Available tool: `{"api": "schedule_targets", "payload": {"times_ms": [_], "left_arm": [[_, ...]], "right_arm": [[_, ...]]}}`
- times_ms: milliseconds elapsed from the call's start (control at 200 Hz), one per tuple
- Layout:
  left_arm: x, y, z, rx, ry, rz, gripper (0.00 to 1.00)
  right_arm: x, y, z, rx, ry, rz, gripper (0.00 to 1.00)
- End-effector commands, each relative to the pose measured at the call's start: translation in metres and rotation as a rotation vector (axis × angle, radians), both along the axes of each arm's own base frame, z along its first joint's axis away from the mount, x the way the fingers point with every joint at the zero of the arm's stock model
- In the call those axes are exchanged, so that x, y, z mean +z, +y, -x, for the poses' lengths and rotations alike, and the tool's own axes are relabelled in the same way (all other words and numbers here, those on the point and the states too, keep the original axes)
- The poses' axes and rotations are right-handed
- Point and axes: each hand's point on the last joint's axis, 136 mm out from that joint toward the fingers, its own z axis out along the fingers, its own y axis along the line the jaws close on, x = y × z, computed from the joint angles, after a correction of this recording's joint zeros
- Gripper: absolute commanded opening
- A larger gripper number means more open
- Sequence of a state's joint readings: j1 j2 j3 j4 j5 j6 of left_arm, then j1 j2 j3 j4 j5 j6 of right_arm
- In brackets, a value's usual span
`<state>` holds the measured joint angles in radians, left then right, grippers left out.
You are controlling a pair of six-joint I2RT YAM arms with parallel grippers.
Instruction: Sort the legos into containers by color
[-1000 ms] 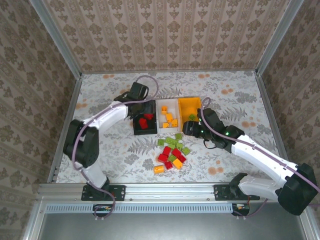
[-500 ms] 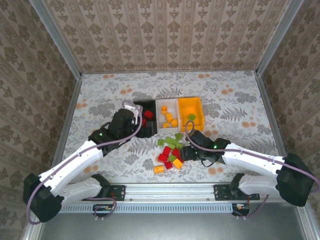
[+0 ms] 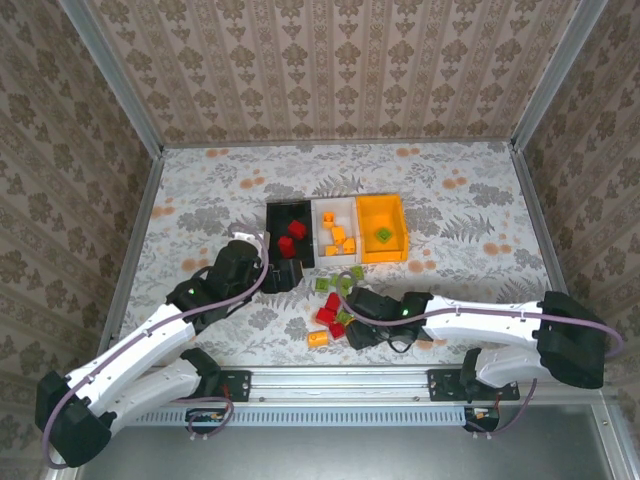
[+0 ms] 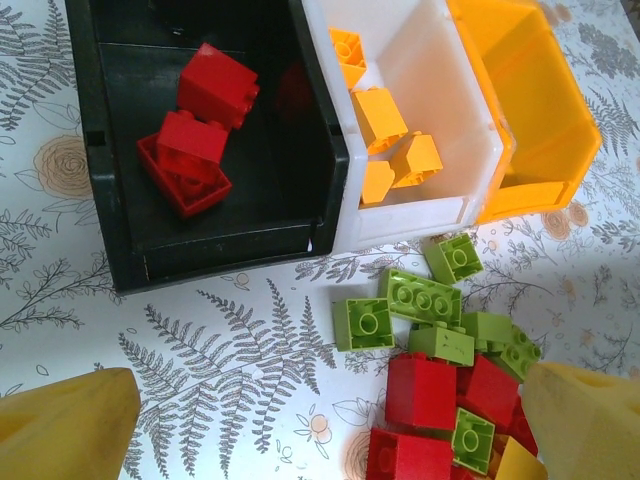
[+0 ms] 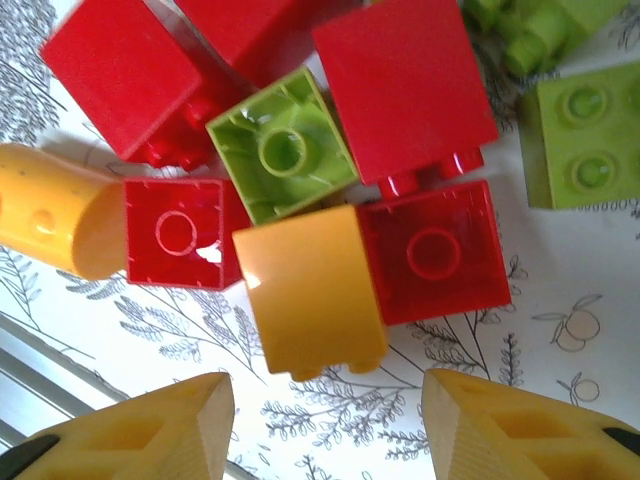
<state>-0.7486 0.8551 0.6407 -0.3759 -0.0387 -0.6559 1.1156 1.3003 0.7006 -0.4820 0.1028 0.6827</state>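
Three containers stand in a row: black bin (image 3: pixel 290 235) (image 4: pixel 265 190) with red legos (image 4: pixel 195 145), white bin (image 3: pixel 337 232) (image 4: pixel 440 95) with orange legos (image 4: pixel 385 140), orange bin (image 3: pixel 382 228) (image 4: pixel 540 120) with one green lego (image 3: pixel 382 235). In front lies a pile of red, green and orange legos (image 3: pixel 340 300) (image 4: pixel 440 360). My left gripper (image 3: pixel 285 272) (image 4: pixel 330 440) hovers open at the pile's left edge, nothing held. At the pile's near side my right gripper (image 3: pixel 350 328) (image 5: pixel 325 430) stands open, an orange lego (image 5: pixel 310 290) just ahead of its fingertips, untouched.
A lone orange lego (image 3: pixel 318 338) lies left of the right gripper near the table's front edge. Patterned walls close in the table on three sides. Floral tabletop (image 3: pixel 200 200) spreads left, right and behind the bins.
My left arm pulled back from the black bin toward the pile and its jaws opened wide. My right arm came down from the orange bin to the pile's near side, its jaws narrowing somewhat.
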Motion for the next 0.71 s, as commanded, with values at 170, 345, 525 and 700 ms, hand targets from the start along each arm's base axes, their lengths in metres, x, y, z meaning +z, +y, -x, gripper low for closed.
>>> {"api": "schedule_targets", "payload": {"times_ms": [170, 345, 525, 700], "left_arm": [[-0.003, 0.01, 0.002, 0.037, 0.01, -0.022, 1.0], [-0.006, 0.013, 0.002, 0.046, 0.012, -0.029, 1.0], [-0.005, 0.015, 0.001, 0.056, 0.007, -0.033, 1.0], [-0.005, 0.018, 0.002, 0.062, 0.01, -0.035, 1.0]], "right_arm": [[0.001, 0.002, -0.013, 0.0, -0.054, 0.086, 0.57], [-0.01, 0.004, -0.01, 0.028, -0.044, 0.129, 0.57], [-0.016, 0.004, -0.01, 0.044, -0.051, 0.184, 0.52], [-0.024, -0.002, -0.009, 0.047, -0.05, 0.252, 0.51]]}}
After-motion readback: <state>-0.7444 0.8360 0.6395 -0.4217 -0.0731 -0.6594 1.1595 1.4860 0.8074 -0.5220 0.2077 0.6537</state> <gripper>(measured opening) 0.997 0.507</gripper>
